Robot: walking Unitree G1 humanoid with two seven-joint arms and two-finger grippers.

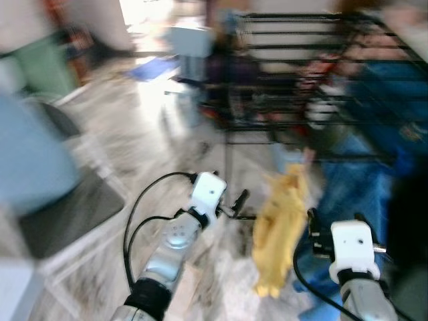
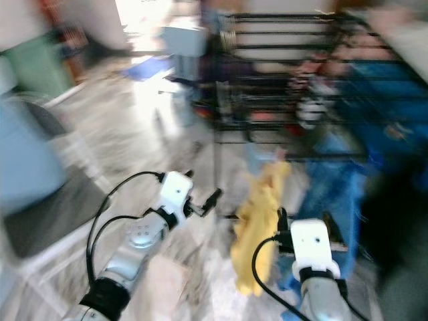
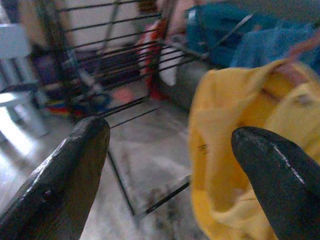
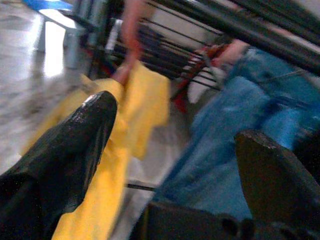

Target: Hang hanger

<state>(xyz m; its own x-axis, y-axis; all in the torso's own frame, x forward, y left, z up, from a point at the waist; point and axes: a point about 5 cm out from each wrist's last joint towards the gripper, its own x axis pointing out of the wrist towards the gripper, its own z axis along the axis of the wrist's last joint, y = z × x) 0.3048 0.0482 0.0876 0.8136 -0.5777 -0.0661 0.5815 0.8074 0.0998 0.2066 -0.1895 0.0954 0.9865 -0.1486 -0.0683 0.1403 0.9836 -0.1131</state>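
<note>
The head views are blurred. A yellow garment hangs low at the front edge of a black wire drying rack, with a pinkish hanger part rising from its top. My left gripper is open just left of the garment, and the cloth shows past its fingers without touching them. My right gripper is open on the garment's right. Between its fingers I see the yellow cloth and blue jeans, neither of them gripped.
Blue jeans and other clothes hang on the rack to the right. A pale stool stands behind, and a green bin sits at the far left. A chair with a dark seat stands on the marble floor at the left.
</note>
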